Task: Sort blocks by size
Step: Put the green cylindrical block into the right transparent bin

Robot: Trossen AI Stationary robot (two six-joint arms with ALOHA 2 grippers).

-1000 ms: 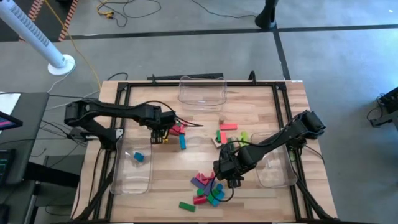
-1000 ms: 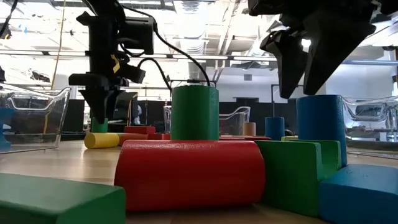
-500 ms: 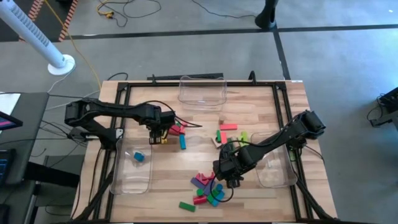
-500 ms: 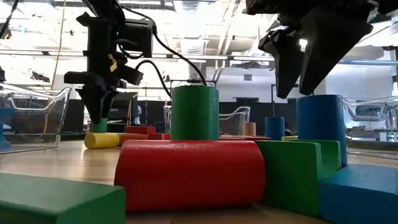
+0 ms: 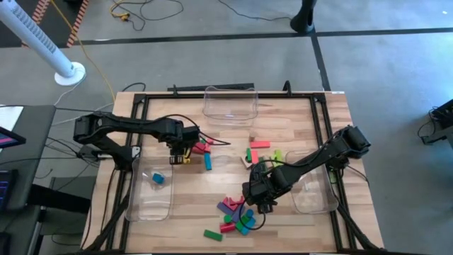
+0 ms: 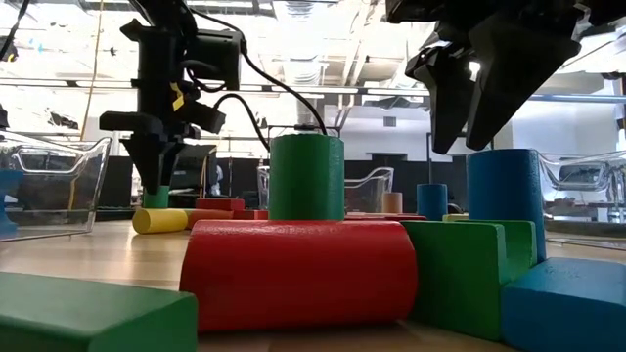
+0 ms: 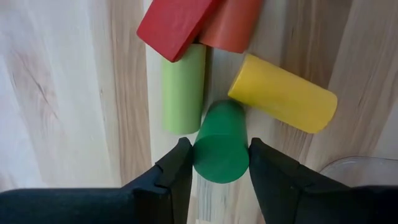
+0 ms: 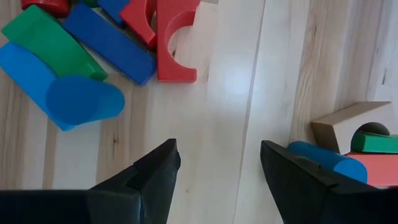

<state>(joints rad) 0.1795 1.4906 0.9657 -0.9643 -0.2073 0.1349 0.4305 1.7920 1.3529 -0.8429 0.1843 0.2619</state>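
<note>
— Pinching a green cylinder (image 7: 221, 149), the left gripper (image 7: 219, 163) works at the table's left side, just beside a yellow cylinder (image 7: 283, 93) and a lime bar (image 7: 182, 87). Risks?

— A lift could nudge those touching neighbours, or the round block could slip. The right gripper (image 8: 219, 163), fingers spread and empty, hovers over bare wood near the blue cylinder (image 8: 84, 99).
</note>
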